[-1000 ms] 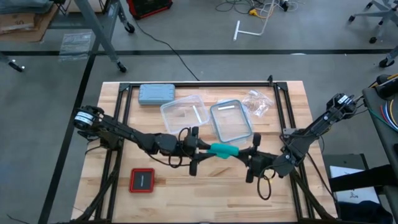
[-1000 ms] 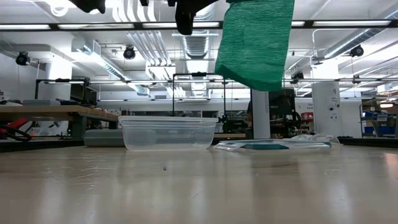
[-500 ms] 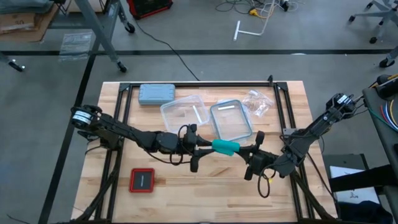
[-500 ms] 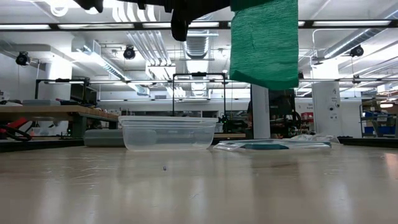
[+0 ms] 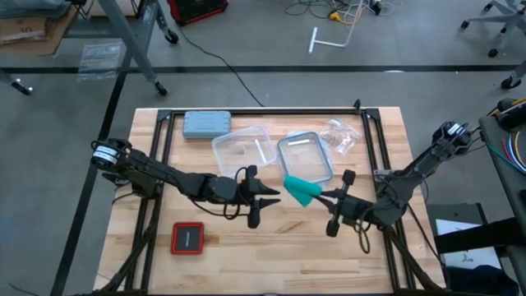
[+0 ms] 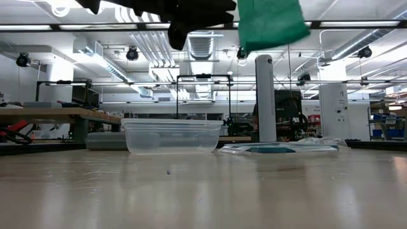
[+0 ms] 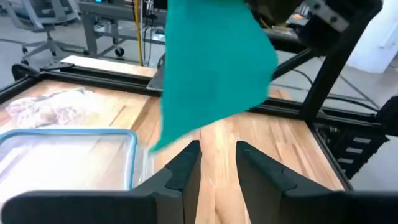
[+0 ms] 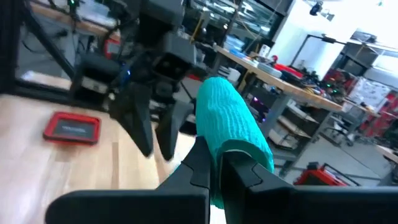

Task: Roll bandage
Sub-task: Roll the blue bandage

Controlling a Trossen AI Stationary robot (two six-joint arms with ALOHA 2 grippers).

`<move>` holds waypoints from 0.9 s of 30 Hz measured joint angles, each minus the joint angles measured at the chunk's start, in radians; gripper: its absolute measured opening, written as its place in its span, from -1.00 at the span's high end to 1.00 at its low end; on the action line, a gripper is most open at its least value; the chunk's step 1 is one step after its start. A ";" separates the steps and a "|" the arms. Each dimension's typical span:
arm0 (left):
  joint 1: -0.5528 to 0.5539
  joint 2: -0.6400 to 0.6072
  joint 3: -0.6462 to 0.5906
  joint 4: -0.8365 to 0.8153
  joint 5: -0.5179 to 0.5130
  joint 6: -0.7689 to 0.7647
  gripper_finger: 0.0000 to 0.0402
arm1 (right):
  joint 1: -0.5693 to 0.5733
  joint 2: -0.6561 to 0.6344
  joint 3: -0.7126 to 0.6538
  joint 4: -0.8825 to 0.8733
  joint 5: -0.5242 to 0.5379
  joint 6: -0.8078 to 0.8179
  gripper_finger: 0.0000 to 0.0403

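High view: left gripper (image 5: pixel 271 198) sat mid-table, fingers nearly together with nothing between them, just clear of the bandage (image 5: pixel 299 190). Right gripper (image 5: pixel 316 196) had the bandage pinched at one end, above the table near the lidded container (image 5: pixel 305 159).

Low view: bandage (image 6: pixel 269 23) hung at the top of frame, well above the clear tub (image 6: pixel 172 135).

Left wrist view: bandage (image 7: pixel 211 68) hung free beyond the fingers (image 7: pixel 184 168), no contact.

Right wrist view: fingers (image 8: pixel 200 158) clamped on the bandage (image 8: pixel 233 127); red case (image 8: pixel 72 127) on the table behind.

Open board at six o'clock
Tub (image 5: pixel 243 150), lidded dish (image 5: pixel 305 159) and grey case (image 5: pixel 206 124) crowd twelve o'clock; red pad (image 5: pixel 187 238) at seven.
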 joint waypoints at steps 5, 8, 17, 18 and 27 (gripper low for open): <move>0.000 -0.006 0.003 0.028 -0.015 -0.005 0.57 | 0.016 -0.018 0.000 -0.004 -0.008 0.000 0.98; 0.000 -0.021 0.003 0.035 -0.017 -0.015 0.53 | 0.026 -0.021 0.000 -0.009 -0.011 0.000 0.98; 0.014 -0.031 0.003 0.101 -0.022 -0.003 0.05 | 0.028 -0.021 0.000 -0.010 -0.014 0.001 0.98; 0.016 -0.031 0.003 0.109 -0.022 0.005 0.02 | 0.028 -0.021 0.000 -0.010 -0.014 0.006 0.98; 0.051 -0.007 0.003 0.163 0.005 0.023 0.12 | 0.027 -0.021 0.000 -0.011 -0.014 0.008 0.98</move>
